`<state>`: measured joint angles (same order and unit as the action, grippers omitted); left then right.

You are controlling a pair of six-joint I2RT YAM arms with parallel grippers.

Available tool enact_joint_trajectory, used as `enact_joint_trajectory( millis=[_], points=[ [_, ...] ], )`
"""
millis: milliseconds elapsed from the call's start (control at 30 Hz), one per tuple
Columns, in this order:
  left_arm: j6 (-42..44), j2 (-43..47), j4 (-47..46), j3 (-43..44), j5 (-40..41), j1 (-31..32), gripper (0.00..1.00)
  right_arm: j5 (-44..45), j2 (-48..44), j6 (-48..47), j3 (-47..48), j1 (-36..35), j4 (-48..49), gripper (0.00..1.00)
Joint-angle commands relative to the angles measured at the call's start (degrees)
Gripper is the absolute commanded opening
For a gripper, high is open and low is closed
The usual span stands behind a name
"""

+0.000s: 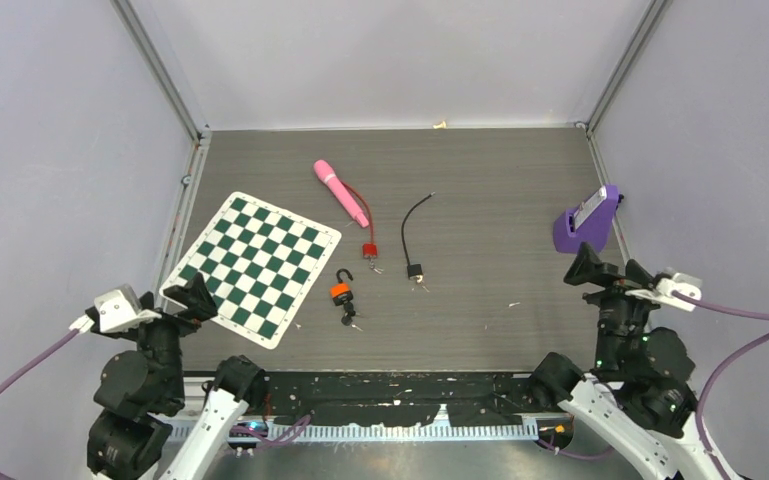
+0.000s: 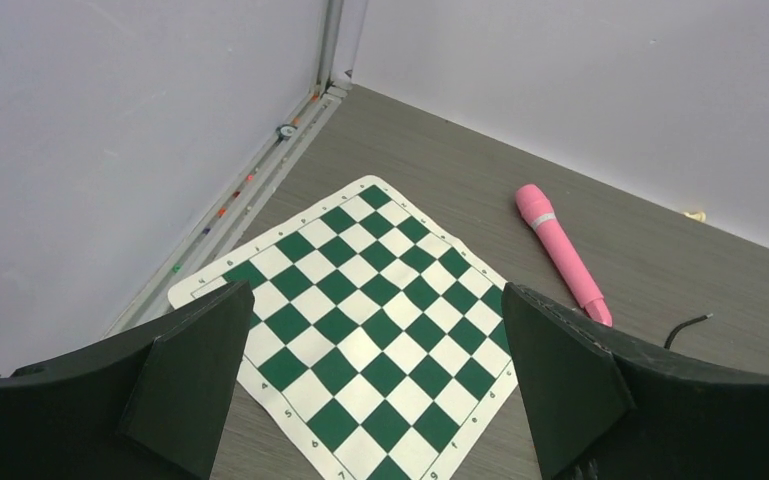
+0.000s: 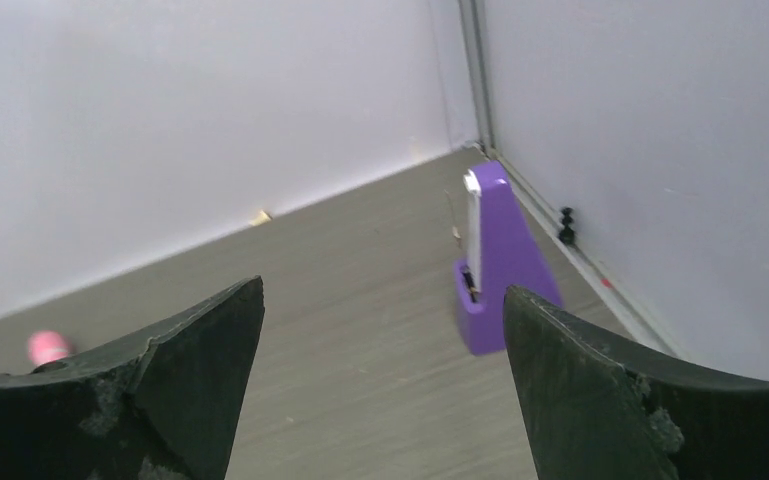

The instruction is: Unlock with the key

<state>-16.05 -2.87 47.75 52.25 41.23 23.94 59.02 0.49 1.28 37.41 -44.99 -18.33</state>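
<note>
An orange padlock (image 1: pixel 341 290) with its shackle up lies in the middle of the table. A dark-headed key (image 1: pixel 350 320) lies just in front of it. A red padlock (image 1: pixel 369 250) hangs on a red cable, and a black padlock (image 1: pixel 414 270) sits on a black cable (image 1: pixel 415 215). Both have small keys beside them. My left gripper (image 1: pixel 195 297) is open and empty over the near corner of the chess mat (image 2: pixel 360 330), left of the locks. In its wrist view the left gripper (image 2: pixel 375 375) holds nothing. My right gripper (image 1: pixel 610 272) is open and empty at the far right, and the right wrist view (image 3: pixel 382 380) shows the same. No lock shows in either wrist view.
A green-and-white chess mat (image 1: pixel 253 265) lies at the left. A pink cylinder (image 1: pixel 340 192) lies behind the locks and also shows in the left wrist view (image 2: pixel 560 252). A purple stand holding a phone (image 1: pixel 588 218) is by the right wall, just ahead of my right gripper (image 3: pixel 500 260).
</note>
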Motion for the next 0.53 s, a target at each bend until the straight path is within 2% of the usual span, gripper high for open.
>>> enact_joint_trajectory(
  millis=[0, 500],
  points=[
    [-1.1, -1.01, -5.97, -1.87, 0.44, 0.31, 1.0, 5.32, -10.49, -5.07, -3.18, -0.11, -3.77, 0.95],
    [-1.52, 0.11, -15.6, -7.41, -1.2, 0.92, 1.0, 8.36, -10.77, -2.43, -3.79, -0.1, -6.25, 0.95]
  ],
)
